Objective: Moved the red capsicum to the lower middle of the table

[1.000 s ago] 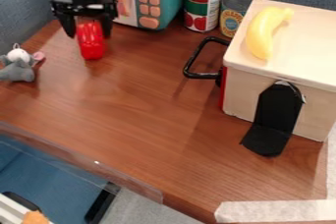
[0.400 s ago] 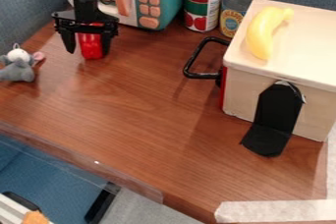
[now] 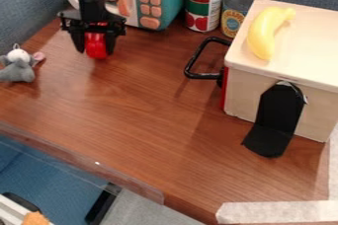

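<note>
Since the last frame, the gripper [image 3: 96, 52] has narrowed and shifted slightly right in the camera view, the red capsicum [image 3: 97, 46] moving slightly with it. State: fingers pinch the capsicum from both sides, pointing down; grip presumably chosen across its narrow width, for a secure hold. Capsicum sits between the fingertips; clearance from the counter [image 3: 145, 120] cannot be told. Just behind gripper: toy microwave [image 3: 158, 2], so a lift should probably precede travel. Beside it, camera left: plush mouse [image 3: 19, 68]. Goal judged nearer the camera, rightward of gripper; transport remains.
</note>
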### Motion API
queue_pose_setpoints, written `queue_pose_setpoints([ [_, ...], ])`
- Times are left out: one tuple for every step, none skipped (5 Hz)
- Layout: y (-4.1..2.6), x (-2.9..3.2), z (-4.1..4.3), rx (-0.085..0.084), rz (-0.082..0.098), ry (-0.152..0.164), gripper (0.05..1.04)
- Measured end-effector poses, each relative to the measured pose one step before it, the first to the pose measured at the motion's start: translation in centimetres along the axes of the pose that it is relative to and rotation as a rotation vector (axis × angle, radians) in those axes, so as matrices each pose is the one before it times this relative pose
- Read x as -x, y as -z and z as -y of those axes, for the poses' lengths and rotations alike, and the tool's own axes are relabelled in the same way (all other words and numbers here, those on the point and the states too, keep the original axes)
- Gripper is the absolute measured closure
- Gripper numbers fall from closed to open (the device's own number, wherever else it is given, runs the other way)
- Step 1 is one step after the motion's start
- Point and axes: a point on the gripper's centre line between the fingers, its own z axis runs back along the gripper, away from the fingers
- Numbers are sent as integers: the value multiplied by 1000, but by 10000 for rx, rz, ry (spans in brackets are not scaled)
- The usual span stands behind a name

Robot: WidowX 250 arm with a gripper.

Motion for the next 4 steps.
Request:
queue_pose_setpoints([
  [-1756,2186,1198,281,84,232,348],
  [-1643,4676,3239,254,-220,1200,348],
  [-451,3478,1417,-93,-186,730,348],
  [544,2508,1905,96,-249,806,348],
])
